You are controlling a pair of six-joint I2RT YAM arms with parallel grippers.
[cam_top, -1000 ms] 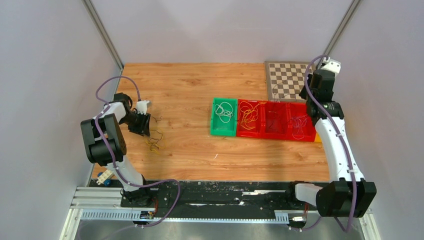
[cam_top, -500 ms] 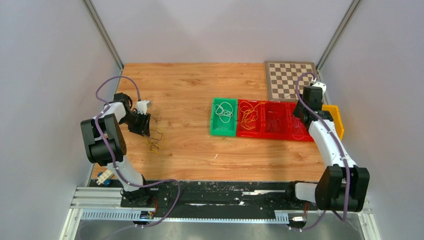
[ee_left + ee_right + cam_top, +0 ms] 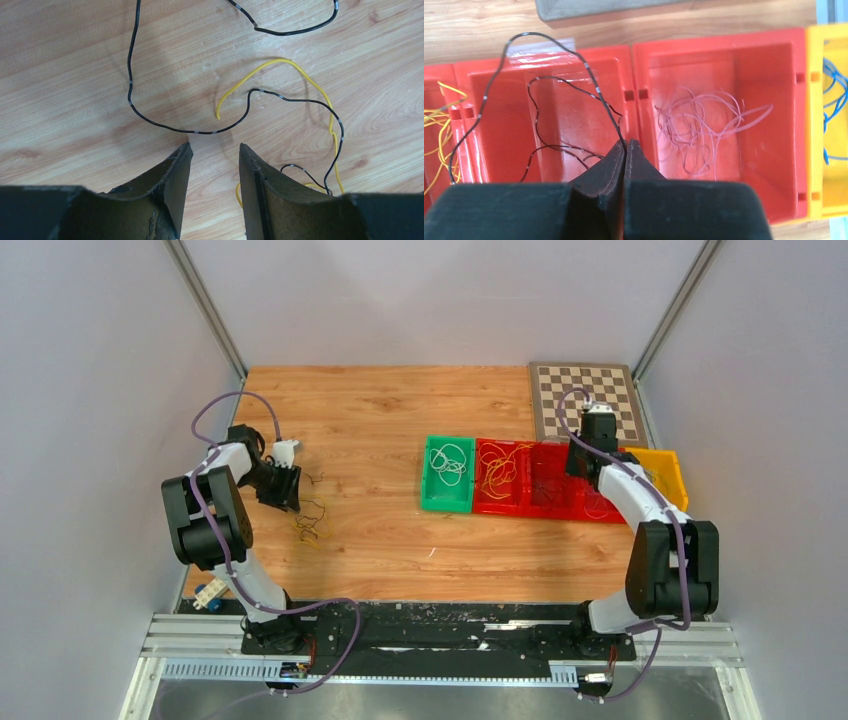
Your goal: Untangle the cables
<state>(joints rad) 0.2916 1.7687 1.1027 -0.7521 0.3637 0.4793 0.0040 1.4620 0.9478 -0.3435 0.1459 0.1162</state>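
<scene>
Right claw point(image 3: 626, 150) is pinched fully shut on a black cable point(image 3: 597, 91) over the middle red bin point(image 3: 504, 145). Most loops hang inside, but the outer loop rides the divider beside the yellow-wire bin. Left claw point(image 3: 215, 147) has its jaws parted and holds nothing, just above the leftover cables point(image 3: 280, 97), black and yellow, loosely crossed on the table point(image 3: 75, 75).

Likely best: lower, nudge away from that divider, then release. The thin wire probably springs.

Your left arm point(image 3: 232, 458) and right arm point(image 3: 640, 502) are white with black joints point(image 3: 205, 525), purple cords point(image 3: 215, 403), scuffed black jaws.
</scene>
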